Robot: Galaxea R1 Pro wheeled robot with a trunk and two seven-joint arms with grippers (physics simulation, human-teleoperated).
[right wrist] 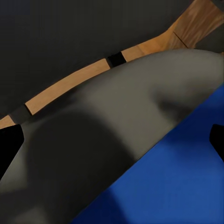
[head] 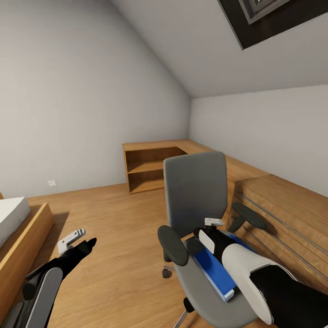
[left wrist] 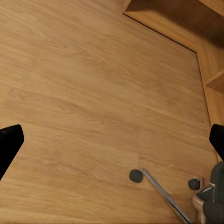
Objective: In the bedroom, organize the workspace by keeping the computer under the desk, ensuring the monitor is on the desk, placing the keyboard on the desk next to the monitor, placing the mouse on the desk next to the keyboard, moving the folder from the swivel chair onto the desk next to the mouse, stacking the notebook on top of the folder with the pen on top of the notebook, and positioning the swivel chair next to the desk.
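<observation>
The right end effector (head: 213,226) is held spread just above the folder (head: 217,269) on the swivel chair (head: 196,191), presumably for pickup. The left end effector (head: 78,240), also spread, is kept aside over the floor (head: 118,218).

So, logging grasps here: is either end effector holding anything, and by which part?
Nothing held. Right end effector hangs open above the folder; left end effector open over the floor.

A wooden shelf unit (head: 150,168) stands against the far wall.

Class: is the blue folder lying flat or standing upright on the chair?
Flat: the folder lies on the swivel chair seat, under the right gripper.
</observation>
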